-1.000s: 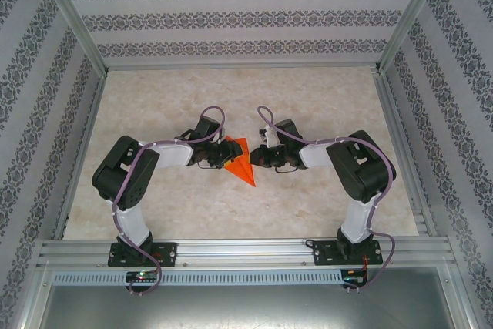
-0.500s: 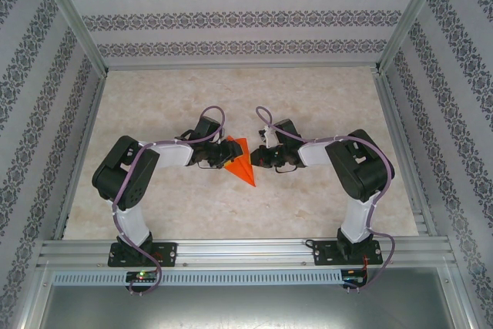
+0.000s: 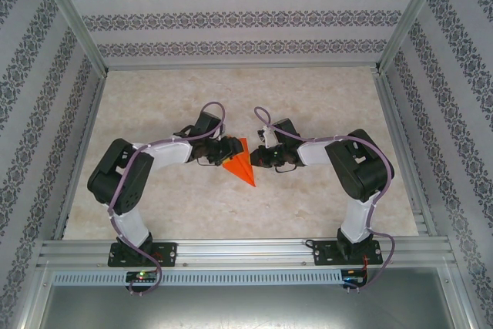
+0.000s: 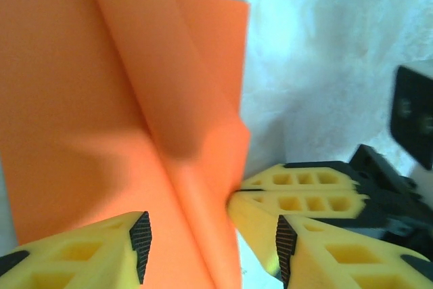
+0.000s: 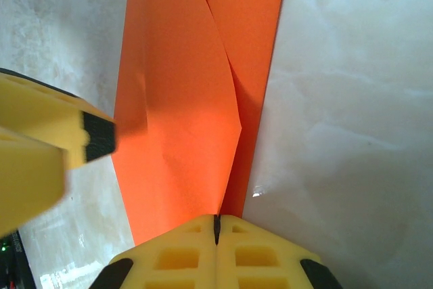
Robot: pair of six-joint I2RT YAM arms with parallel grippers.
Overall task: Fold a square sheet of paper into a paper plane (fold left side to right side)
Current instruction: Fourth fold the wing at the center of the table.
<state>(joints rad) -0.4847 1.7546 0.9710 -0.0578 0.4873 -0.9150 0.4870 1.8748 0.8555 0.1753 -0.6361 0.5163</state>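
Right gripper tight on orange paper, left gripper half-open.

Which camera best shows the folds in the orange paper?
The right wrist view: the orange paper is close and sharp, its overlapping flaps clear. The top view shows most of the wedge, but small; the left wrist view is blurry.

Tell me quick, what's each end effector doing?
Left end effector: open, raised fold of the orange paper between its fingers.
Right end effector: closed, tip at the paper's edge.
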